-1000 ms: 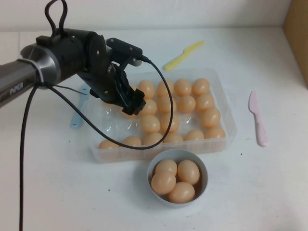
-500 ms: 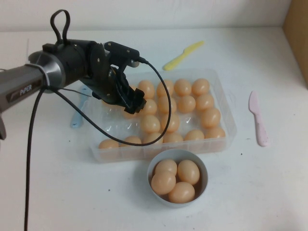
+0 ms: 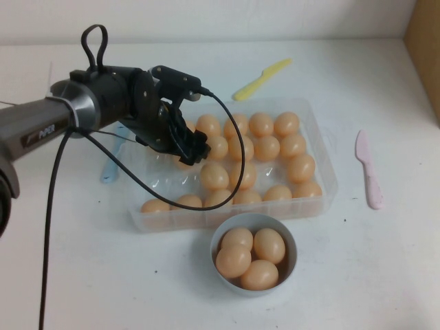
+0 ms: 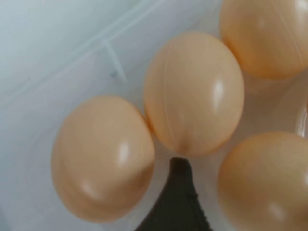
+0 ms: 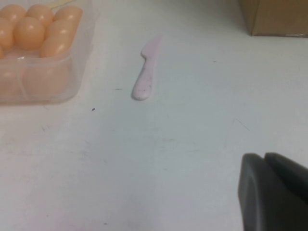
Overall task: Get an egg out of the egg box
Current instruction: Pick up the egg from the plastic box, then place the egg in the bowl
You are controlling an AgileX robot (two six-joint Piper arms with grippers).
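The clear plastic egg box [image 3: 323,196] lies mid-table with many peach-orange eggs in its right and middle cups; some of its left cups are bare. My left gripper [image 3: 191,148] is down inside the box at the left edge of the egg cluster. In the left wrist view one black finger [image 4: 177,197] stands between eggs, with an egg [image 4: 262,185] beside it, a small gap apart, and another egg [image 4: 192,91] just ahead. The other finger is out of view. My right gripper [image 5: 263,159] is shut and empty, low over bare table right of the box; it does not show in the high view.
A grey-blue bowl [image 3: 292,265] with several eggs stands just in front of the box. A yellow knife [image 3: 261,79] lies behind the box, a pink knife [image 3: 368,168] to its right, a blue knife [image 3: 110,168] to its left. A cardboard box [image 3: 426,48] stands at the far right.
My left arm has sunk lower and tilted toward the box, with its gripper staying over the same spot among the left-hand eggs. The eggs have not moved.
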